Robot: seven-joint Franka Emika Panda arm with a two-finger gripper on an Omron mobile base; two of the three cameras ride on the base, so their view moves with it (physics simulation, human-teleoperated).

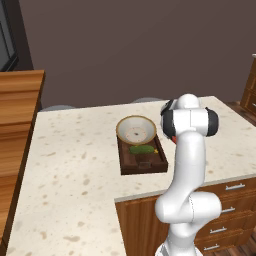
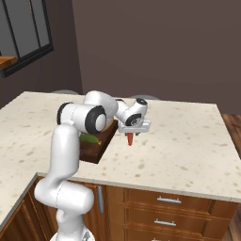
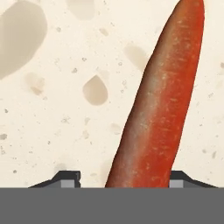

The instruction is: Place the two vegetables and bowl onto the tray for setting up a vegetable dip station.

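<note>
Currently | speckled cream stone worktop (image 1: 75, 150) over wooden drawers (image 2: 164, 212), dark wall behind | slim carrot (image 3: 162, 109) between fingers (image 3: 68, 179), centre frame; grip uncertain | dark-brown wooden tray (image 1: 145, 162) centre

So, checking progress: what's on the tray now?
On the tray sit the bowl at its far end and the green vegetable in front of it. The arm hides its far end in the right base view.
</note>
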